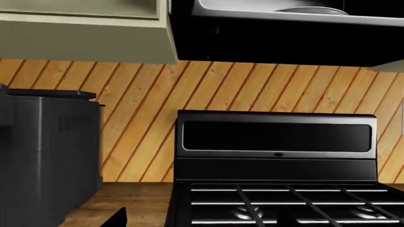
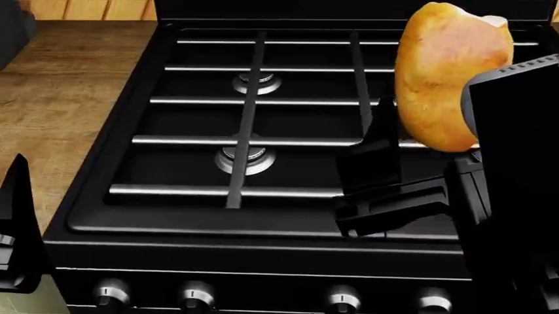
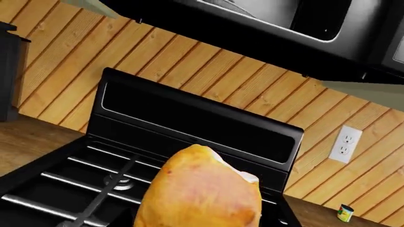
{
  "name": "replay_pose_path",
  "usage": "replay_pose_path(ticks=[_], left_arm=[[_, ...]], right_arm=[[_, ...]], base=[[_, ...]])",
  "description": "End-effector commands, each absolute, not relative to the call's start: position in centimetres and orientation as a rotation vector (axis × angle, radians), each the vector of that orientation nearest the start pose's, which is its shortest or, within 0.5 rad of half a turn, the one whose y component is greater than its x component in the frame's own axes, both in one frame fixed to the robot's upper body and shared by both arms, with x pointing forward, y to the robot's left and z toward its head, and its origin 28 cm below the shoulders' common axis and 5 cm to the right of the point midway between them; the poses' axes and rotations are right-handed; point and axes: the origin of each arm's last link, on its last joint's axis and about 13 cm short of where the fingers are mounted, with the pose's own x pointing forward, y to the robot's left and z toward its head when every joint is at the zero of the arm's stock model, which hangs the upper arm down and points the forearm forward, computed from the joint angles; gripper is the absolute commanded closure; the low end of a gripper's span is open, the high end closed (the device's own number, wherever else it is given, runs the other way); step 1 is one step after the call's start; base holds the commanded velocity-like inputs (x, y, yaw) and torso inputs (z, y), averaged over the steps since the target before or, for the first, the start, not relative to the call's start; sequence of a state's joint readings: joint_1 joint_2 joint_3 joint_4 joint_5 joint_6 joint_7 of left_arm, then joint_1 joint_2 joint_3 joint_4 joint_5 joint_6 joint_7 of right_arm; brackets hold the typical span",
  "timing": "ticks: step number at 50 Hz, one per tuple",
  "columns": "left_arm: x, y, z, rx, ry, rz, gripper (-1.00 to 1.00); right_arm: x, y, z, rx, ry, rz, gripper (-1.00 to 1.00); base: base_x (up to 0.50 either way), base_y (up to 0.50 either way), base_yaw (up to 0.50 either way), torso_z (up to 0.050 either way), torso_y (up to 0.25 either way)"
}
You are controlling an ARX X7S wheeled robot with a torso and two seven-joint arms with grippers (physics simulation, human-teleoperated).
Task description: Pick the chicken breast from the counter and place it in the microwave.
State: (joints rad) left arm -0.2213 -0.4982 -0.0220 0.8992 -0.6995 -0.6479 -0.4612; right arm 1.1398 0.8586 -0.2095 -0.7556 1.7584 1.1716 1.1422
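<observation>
Right claw [image 2: 441, 140] nearest my head camera, clamped on chicken breast [image 2: 450, 75], lifted above black stove [image 2: 245, 131], left claw [image 2: 18, 222] beside desk [image 2: 61, 98], opening indeterminable, microwave [image 3: 277, 28] overhead.

Left of my tools, the brown wood-grain bench [image 2: 61, 98] carries a tall dark grey appliance [image 1: 47, 156]; to their right, a small yellow-green can [image 3: 345, 213] stands on it.
</observation>
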Motion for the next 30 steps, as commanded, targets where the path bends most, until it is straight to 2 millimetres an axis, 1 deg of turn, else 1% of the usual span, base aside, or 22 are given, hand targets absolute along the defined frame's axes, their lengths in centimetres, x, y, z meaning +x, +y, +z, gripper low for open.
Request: replay_pose_path(ticks=[1,3,11,13,15,18,20,21,23,24,26,30], left_arm=[[18.8,23.3,19.6,-0.042,-0.350,-0.049,-1.00],[19.0,23.3,19.8,-0.048,-0.355,-0.048,-1.00],[19.8,23.3,20.4,-0.055,-0.387,-0.050,-1.00],[20.1,23.3,20.5,-0.059,-0.392,-0.050,-1.00],[20.4,23.2,20.6,-0.060,-0.401,-0.052,-1.00],[20.8,23.2,20.6,-0.062,-0.409,-0.052,-1.00],[21.0,23.2,20.7,-0.065,-0.416,-0.051,-1.00],[21.0,23.2,20.8,-0.065,-0.417,-0.050,-1.00],[21.1,23.3,21.0,-0.061,-0.426,-0.051,-1.00],[21.1,23.3,21.0,-0.061,-0.427,-0.051,-1.00],[21.2,23.5,21.1,-0.059,-0.424,-0.043,-1.00],[21.1,23.6,21.3,-0.056,-0.431,-0.042,-1.00]], right_arm=[[17.8,-13.5,32.6,-0.362,-0.245,0.041,1.00],[17.8,-13.6,34.0,-0.364,-0.278,0.047,1.00],[18.0,-13.3,42.4,-0.396,-0.458,0.058,1.00],[18.1,-13.1,43.6,-0.406,-0.486,0.063,1.00],[18.7,-12.8,45.6,-0.402,-0.499,0.080,1.00],[19.4,-12.7,47.8,-0.391,-0.511,0.086,1.00],[19.9,-12.6,50.0,-0.402,-0.537,0.078,1.00],[20.0,-12.5,50.4,-0.407,-0.544,0.076,1.00],[20.2,-12.2,52.2,-0.412,-0.575,0.071,1.00],[20.3,-12.1,52.5,-0.416,-0.582,0.069,1.00],[20.5,-11.8,54.0,-0.415,-0.604,0.061,1.00],[20.8,-11.4,55.9,-0.411,-0.610,0.055,1.00]], base=[[0.00,0.00,0.00,0.000,0.000],[0.00,0.00,0.00,0.000,0.000],[0.00,0.00,0.00,0.000,0.001],[0.00,0.00,0.00,0.000,0.000],[0.00,0.00,0.00,0.000,0.000],[0.00,0.00,0.00,0.000,0.000],[0.00,0.00,0.00,0.000,0.000],[0.00,0.00,0.00,0.000,0.000],[0.00,0.00,0.00,0.000,0.000],[0.00,0.00,0.00,0.000,0.000],[0.00,0.00,0.00,0.000,0.000],[0.00,0.00,0.00,0.000,0.000]])
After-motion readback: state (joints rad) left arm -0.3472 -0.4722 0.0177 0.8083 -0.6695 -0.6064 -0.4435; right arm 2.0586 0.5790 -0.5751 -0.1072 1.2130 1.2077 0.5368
